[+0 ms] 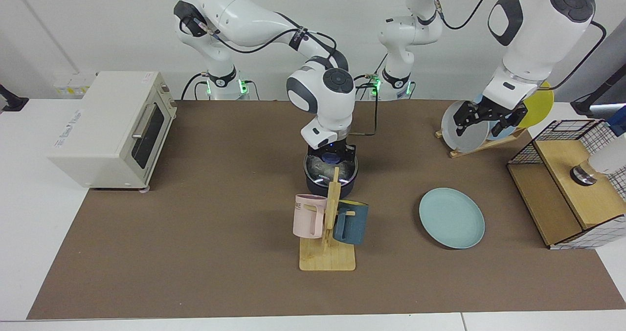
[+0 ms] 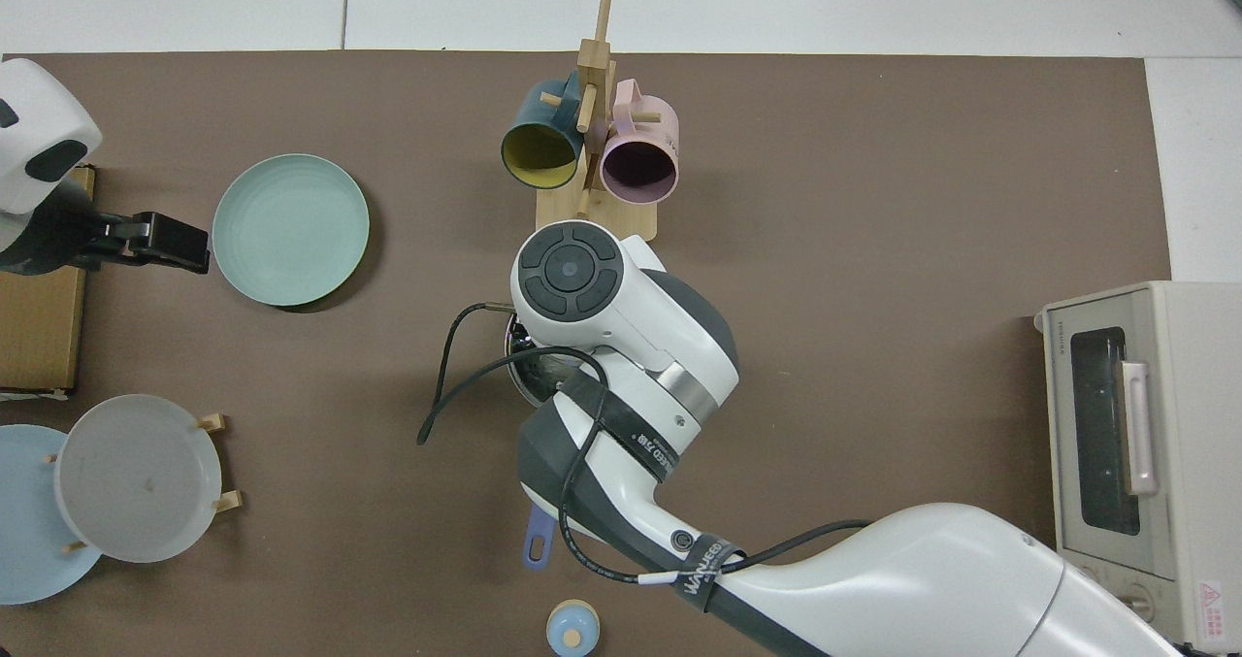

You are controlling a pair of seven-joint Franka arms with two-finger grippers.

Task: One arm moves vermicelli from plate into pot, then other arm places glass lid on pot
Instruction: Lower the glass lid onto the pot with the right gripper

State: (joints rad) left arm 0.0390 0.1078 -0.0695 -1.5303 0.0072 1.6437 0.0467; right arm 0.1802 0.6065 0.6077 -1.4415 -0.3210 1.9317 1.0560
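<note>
Final step in hand: glass lid (image 1: 331, 166) seated on the pot (image 1: 331, 183), vermicelli (image 1: 320, 165) visible beneath, teal plate (image 1: 451, 217) bare. Right gripper (image 1: 332, 156) clenched on the lid's knob; left gripper (image 1: 486, 118) parked by the plate rack (image 1: 481, 143), fingers spread, waiting. Next, probably: release the knob, rise straight clear.

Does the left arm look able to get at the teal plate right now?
Probably yes: the left tool hangs by the plate rack, and the plate lies bare on open mat just nearby, nothing between.

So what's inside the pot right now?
Through the glass lid on the pot, pale vermicelli shows. The right hand at the knob and the mug rack hide the rest.
</note>
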